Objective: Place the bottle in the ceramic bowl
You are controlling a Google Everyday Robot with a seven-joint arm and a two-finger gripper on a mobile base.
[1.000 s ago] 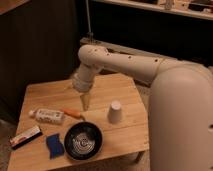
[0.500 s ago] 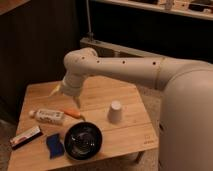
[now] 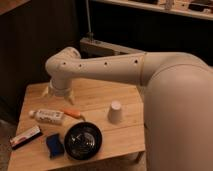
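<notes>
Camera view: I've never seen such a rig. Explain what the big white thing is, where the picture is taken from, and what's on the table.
The white shape is a robot arm reaching in from the right. Its end, the gripper, hangs over the left part of a wooden table. The single camera looks down from above; its mounting is not known. On the table are a whitish bottle lying on its side, an orange object beside it, an upturned white cup, a black bowl, a blue pad and a flat red-striped box. Nothing is visibly held.
</notes>
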